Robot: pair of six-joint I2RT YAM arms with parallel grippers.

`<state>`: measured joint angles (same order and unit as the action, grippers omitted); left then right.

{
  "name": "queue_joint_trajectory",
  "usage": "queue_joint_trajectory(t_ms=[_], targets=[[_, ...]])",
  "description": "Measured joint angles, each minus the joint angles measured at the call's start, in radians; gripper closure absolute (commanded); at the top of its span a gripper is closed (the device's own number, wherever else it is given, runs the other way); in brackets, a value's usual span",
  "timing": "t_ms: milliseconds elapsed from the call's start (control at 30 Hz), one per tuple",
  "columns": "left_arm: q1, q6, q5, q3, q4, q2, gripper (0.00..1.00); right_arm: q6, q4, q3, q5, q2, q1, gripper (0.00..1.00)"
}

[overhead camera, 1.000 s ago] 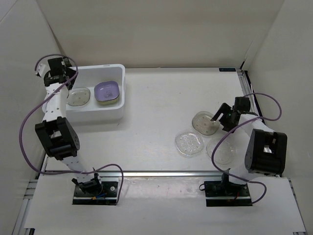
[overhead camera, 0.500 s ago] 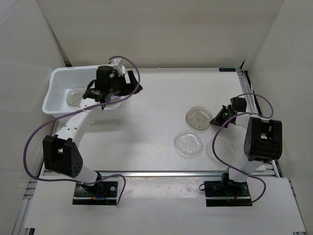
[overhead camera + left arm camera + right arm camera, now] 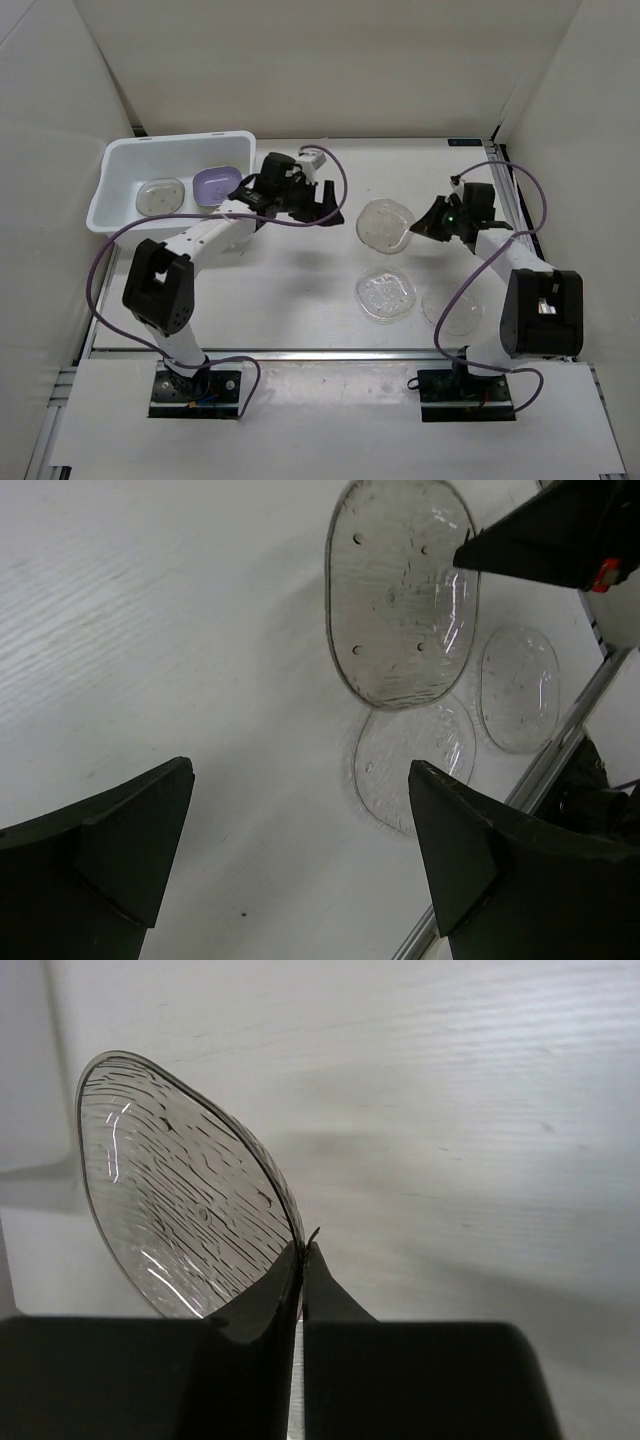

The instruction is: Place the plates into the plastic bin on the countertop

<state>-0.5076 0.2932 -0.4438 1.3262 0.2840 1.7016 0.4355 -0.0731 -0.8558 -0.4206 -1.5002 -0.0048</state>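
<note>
The right tool (image 3: 303,1260) is pinching the rim of a clear plate (image 3: 382,225), tilting it above the surface (image 3: 300,290); the left tool (image 3: 322,207) is gaping wide just beside it.

You got bright, even overhead light in top view; countertop (image 3: 300,290) was nearly washed-out white, arm shadows soft, faint. In left wrist view surface grain was sharp, but left fingers (image 3: 100,850) were dark, soft-edged silhouettes. In right wrist view white glare streaks sat on clear plate (image 3: 180,1190); right fingers (image 3: 255,1310) were black, blurred, close to lens.
</note>
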Motion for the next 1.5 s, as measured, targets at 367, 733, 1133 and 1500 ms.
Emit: queue_joint_trajectory(t_ms=[367,733,1133,1500], targets=[[-0.087,-0.021,0.043,0.091,-0.006,0.095,0.74,-0.048,-0.073,-0.090,-0.052,0.082,0.145,1.00],[-0.085,-0.045,0.077,0.094,-0.008,0.095,0.64,-0.077,-0.110,-0.148,-0.058,0.076,0.190,1.00],[-0.082,-0.038,0.157,0.129,0.023,0.095,0.90,-0.094,-0.116,-0.213,-0.053,0.021,0.213,0.52],[0.253,0.079,0.298,0.080,0.036,-0.090,0.90,-0.056,-0.119,-0.351,-0.053,-0.053,0.215,0.01]])
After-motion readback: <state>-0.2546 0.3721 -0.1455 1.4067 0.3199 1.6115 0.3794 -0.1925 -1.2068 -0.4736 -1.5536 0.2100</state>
